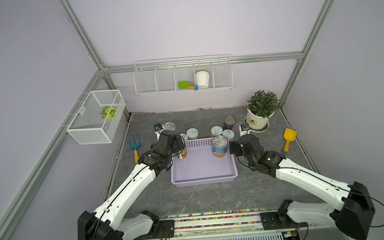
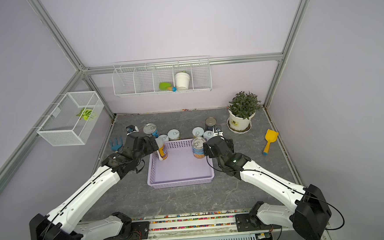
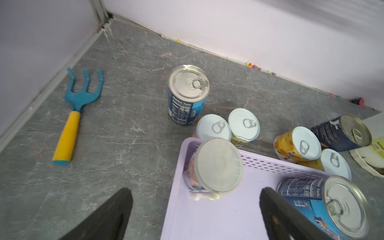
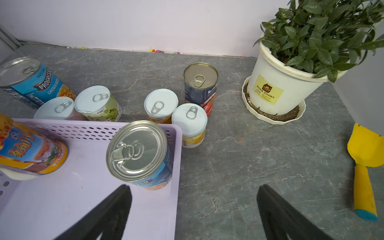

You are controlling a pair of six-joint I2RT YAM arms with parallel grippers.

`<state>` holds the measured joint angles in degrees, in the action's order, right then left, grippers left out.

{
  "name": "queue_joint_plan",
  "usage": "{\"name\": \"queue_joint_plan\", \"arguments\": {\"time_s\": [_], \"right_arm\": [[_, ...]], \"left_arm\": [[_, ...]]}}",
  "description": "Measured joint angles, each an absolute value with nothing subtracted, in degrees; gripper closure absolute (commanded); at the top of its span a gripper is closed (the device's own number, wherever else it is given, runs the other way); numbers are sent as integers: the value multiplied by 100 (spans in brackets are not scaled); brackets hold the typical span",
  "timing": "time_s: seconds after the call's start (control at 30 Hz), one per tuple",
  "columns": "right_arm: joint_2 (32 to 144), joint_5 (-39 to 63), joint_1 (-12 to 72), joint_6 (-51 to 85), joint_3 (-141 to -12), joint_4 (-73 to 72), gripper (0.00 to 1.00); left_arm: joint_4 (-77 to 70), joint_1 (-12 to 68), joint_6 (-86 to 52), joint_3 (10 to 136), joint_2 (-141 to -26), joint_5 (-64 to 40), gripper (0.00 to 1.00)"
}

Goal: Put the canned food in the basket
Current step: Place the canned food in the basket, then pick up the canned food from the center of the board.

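Observation:
The lilac basket (image 1: 204,181) (image 2: 181,183) lies mid-table. In its far left corner stands an orange-labelled can (image 1: 183,152) (image 3: 216,166) with a whitish lid, leaning a little. My left gripper (image 3: 195,190) (image 2: 156,147) is open right beside it, not gripping. A blue silver-topped can (image 1: 220,146) (image 4: 139,153) stands upright in the far right corner. My right gripper (image 4: 193,187) (image 1: 232,148) is open and empty over the basket's right rim. Several more cans stand behind the basket, among them a blue one (image 1: 169,126), a dark one (image 1: 229,122) and white-topped ones (image 1: 192,133) (image 1: 217,131).
A blue rake (image 1: 134,147) lies left of the basket and a yellow shovel (image 1: 288,139) lies at the right. A potted plant (image 1: 260,114) stands at the back right. White wire baskets (image 1: 182,76) (image 1: 96,117) hang on the walls.

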<state>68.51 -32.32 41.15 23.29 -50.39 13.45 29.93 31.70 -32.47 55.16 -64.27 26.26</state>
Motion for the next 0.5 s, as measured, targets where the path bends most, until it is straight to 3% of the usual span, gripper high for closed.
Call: {"name": "queue_joint_plan", "arguments": {"time_s": [0.23,0.5], "right_arm": [[6851,-3343,3889,2333,-5140,1280,1],[7328,-3273,3245,2536,-5944,1262,1]], "left_arm": [[2718,2995,-3247,4425,-5140,2888,0],[2598,2956,-3249,4171,-4584,2969,0]]}}
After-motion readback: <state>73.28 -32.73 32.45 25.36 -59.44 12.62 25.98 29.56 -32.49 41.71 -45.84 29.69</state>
